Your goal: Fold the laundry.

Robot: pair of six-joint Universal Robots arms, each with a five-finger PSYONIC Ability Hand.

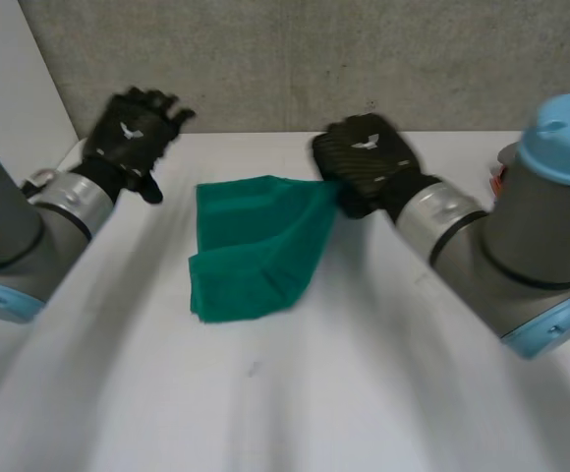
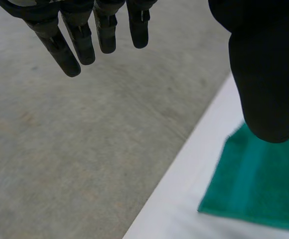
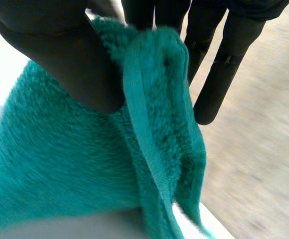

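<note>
Near the far edge of the surface [image 1: 364,393], right robot hand [image 1: 369,157] pinches a corner of the green towel [image 1: 256,246]; left robot hand [image 1: 133,133] hangs open, apart from it.

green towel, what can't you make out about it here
- Head view: the far corner of the green towel is hidden under the right hand.
- Right wrist view: bunched folds hide how many layers are pinched.
- Left wrist view: the left hand covers part of it, and the picture's edge cuts off more.
</note>
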